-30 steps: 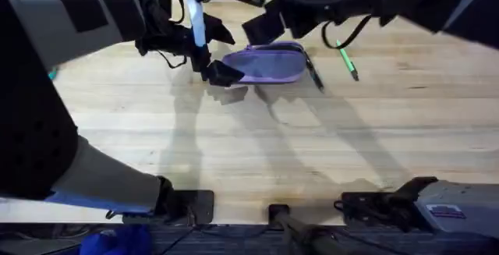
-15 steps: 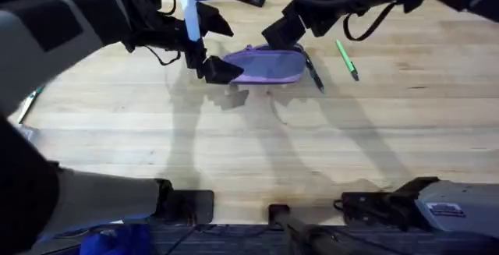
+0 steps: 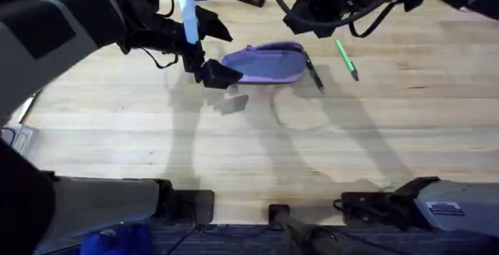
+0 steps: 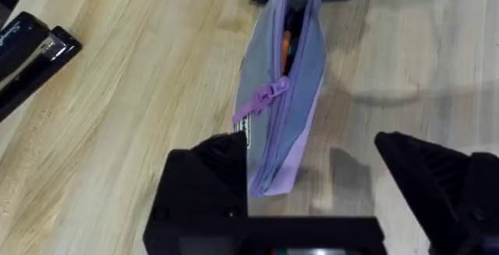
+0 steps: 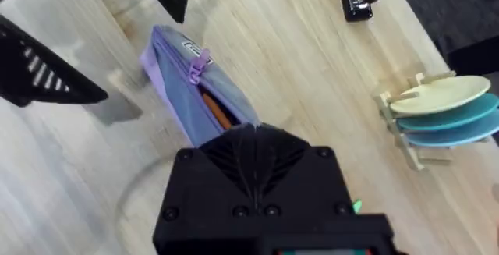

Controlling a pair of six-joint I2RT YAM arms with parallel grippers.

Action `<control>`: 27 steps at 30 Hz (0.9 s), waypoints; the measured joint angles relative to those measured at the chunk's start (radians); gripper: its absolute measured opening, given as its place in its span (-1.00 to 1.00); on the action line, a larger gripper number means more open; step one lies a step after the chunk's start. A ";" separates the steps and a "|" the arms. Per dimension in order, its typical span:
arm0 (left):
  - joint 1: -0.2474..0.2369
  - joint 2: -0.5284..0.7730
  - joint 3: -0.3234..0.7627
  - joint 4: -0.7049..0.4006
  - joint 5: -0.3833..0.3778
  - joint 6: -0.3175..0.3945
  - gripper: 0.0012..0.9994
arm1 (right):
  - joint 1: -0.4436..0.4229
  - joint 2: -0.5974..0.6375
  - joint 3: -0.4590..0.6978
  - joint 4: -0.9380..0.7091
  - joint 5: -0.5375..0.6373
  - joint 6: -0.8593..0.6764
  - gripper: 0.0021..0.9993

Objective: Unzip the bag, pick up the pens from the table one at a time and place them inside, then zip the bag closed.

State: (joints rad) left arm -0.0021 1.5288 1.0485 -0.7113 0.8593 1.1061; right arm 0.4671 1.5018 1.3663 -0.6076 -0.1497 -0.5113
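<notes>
We see our left claw (image 4: 312,200) spread apart at the unzipped bag (image 4: 284,91); our right claw is shut.

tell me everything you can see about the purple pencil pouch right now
The pencil pouch is a small oblong lavender fabric bag standing on its long edge on the wooden table, zipper upward. The zipper is partly open; its pinkish pull hangs over one side, and something orange shows in the gap. A dark pen lies at the end away from the pull. The left tool is open, straddling the pull end without gripping it.
</notes>
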 joint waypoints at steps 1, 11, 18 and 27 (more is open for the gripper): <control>0.000 0.000 0.000 0.000 0.000 0.000 0.99 | -0.001 0.001 0.000 0.000 0.000 -0.009 -0.94; 0.000 0.000 0.000 0.000 -0.018 0.000 0.99 | -0.002 0.013 0.002 0.000 0.000 -0.111 -0.94; 0.000 0.000 0.000 0.000 -0.018 0.000 0.99 | -0.002 0.089 0.006 -0.049 0.000 -0.270 -0.94; 0.000 0.000 0.000 0.000 -0.018 0.000 0.99 | -0.002 0.139 0.006 -0.079 0.000 -0.333 -0.95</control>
State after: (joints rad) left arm -0.0025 1.5288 1.0485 -0.7113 0.8410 1.1061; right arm 0.4652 1.6406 1.3720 -0.6861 -0.1497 -0.8441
